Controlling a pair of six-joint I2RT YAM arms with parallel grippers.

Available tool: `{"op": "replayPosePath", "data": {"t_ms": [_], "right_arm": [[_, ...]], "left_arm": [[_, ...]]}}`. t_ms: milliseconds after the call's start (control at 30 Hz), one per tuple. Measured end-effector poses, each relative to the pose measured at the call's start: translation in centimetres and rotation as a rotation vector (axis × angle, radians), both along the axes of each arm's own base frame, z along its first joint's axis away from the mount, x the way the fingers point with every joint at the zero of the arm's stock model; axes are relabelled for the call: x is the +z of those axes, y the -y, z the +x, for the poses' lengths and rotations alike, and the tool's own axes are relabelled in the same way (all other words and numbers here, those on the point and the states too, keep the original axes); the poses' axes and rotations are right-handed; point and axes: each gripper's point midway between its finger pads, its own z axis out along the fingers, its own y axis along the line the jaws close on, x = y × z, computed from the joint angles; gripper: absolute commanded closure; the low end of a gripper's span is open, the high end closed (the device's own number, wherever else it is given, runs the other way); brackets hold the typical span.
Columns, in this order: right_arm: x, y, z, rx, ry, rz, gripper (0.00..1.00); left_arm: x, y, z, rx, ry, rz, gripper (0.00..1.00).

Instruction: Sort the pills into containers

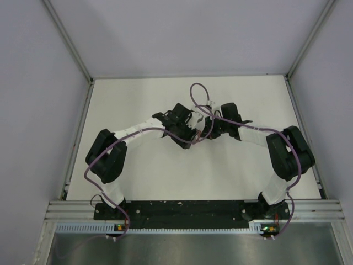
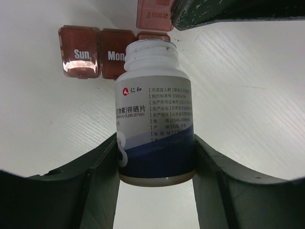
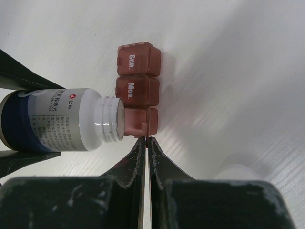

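Two arms meet over a white table (image 1: 138, 99), just toward 12 o'clock of its centre. The left gripper (image 2: 155, 143) stands about half open, clamped across the lower body of an uncapped white pill bottle (image 2: 155, 124) that lies tipped on its side. The bottle's mouth rests against the containers (image 2: 95, 52), a red-brown strip of three joined day boxes.

In the right wrist view the strip runs from 12 o'clock down to centre and the bottle enters from 9 o'clock. "Sun." and "Mon." are closed; the third box (image 3: 138, 121), at the 6 o'clock end, is open to the bottle's mouth. The right gripper (image 3: 145, 143) comes up from 6 o'clock with its fingers pressed together. A red sliver between them suggests it pinches that box's open lid (image 2: 152, 14), though the edge-on angle leaves this unsure.

The bottle looks rigid and light, with a glossy label that could slip, so the broad grip low on the body suits it. The strip is small, stiff and likely to skid on the smooth table. Its thin hinged lid is the natural handle, but probably a weak one.

The left wrist view alone shows the raised lid flat-on, at 12 o'clock, and the grip on the label. The right wrist view alone shows the mouth meeting the open box. The overhead view hides both under the arms. No pill shows anywhere.
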Motion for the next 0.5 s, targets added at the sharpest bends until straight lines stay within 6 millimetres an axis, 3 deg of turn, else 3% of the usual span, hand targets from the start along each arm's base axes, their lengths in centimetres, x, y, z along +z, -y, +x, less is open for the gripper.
{"op": "replayPosePath", "data": {"t_ms": [500], "right_arm": [[0.01,-0.02,-0.02,0.001,0.000,0.001,1.00]], "left_arm": [[0.00,-0.27,-0.21,-0.016,-0.023,0.031,1.00]]}}
